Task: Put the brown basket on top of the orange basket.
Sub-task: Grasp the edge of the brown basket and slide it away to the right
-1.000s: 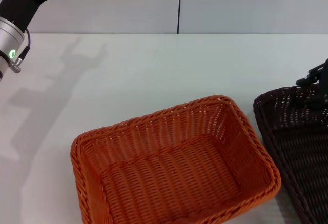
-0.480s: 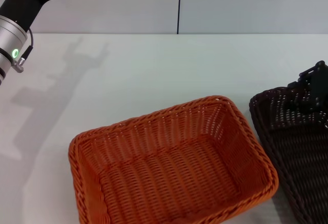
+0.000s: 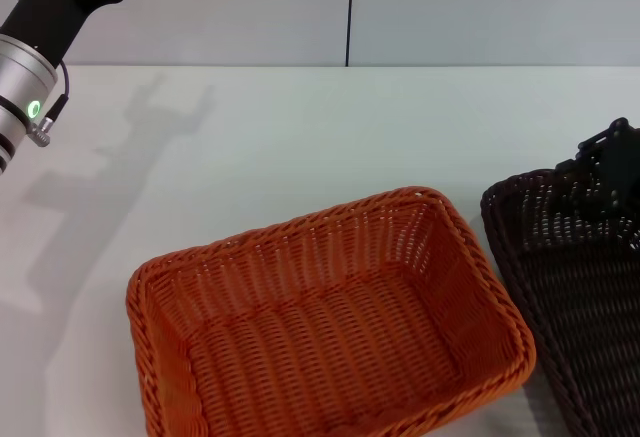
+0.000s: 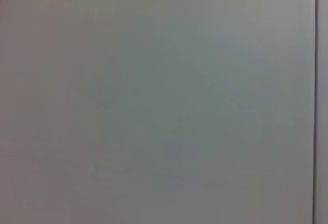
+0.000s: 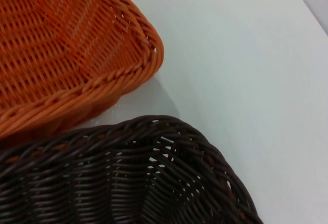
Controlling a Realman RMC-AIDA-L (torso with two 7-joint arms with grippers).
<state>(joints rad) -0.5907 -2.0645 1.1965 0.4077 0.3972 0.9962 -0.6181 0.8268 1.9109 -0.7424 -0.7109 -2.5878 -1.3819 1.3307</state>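
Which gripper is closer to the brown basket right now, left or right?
Right. The right gripper is at the brown basket's far rim; the left arm is raised at the far left, across the orange basket.

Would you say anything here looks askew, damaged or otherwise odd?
Nothing stands out. The orange basket sits flat and intact on the table; the brown basket beside it looks undamaged, with the right pincer at its far rim.
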